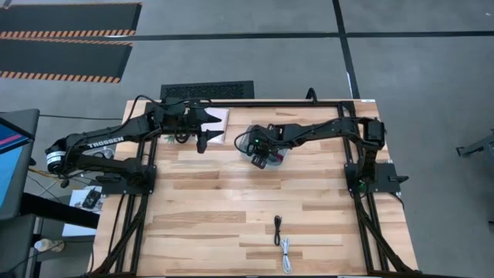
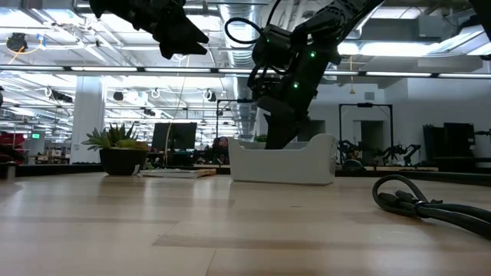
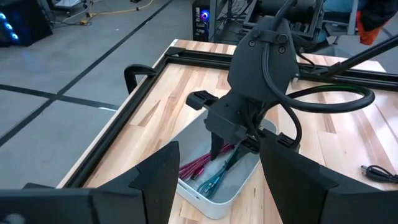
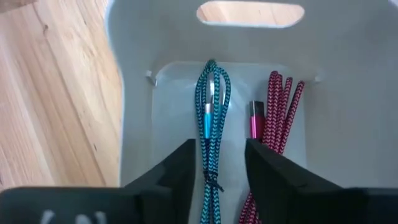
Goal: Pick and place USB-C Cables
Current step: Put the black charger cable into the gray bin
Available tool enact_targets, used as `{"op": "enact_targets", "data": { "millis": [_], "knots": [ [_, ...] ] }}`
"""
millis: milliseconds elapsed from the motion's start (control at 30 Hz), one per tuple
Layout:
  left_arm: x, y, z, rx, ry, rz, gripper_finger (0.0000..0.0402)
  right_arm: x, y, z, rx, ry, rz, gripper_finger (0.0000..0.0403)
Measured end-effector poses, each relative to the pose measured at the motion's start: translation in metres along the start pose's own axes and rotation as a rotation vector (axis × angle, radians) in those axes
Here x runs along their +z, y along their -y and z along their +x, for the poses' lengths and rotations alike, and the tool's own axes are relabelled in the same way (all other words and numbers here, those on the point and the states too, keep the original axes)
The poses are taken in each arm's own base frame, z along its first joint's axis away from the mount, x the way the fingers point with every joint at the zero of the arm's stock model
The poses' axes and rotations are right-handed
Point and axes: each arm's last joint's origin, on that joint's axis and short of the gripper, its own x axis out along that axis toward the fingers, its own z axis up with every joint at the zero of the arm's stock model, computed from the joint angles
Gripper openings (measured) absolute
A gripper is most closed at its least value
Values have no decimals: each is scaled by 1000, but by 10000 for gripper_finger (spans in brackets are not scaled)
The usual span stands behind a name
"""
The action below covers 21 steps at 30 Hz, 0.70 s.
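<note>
Tray (image 4: 134, 93) walls flanked the right gripper (image 4: 219, 163), fingers parted over the teal cable (image 4: 211, 118); maroon cable (image 4: 273, 106) beside. Left gripper (image 1: 208, 135) hovered open near the table's far edge.

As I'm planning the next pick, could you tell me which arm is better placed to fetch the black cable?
Probably the right. The right gripper, open, is over the tray; the black cable lies on its side. The left gripper waits at the far edge.
</note>
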Motion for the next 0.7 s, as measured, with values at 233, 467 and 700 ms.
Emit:
{"op": "enact_targets", "data": {
  "millis": [233, 467, 700],
  "knots": [
    [0, 0, 0, 0, 0, -6, 212, 26, 5, -50, 24, 106, -27, 216],
    [0, 1, 0, -15, -3, -39, 212, 27, 22, -176, 39, 211, -19, 221],
    [1, 17, 2, -138, 0, -84, 212, -27, 27, -268, 108, 227, 120, 210]
  ]
}}
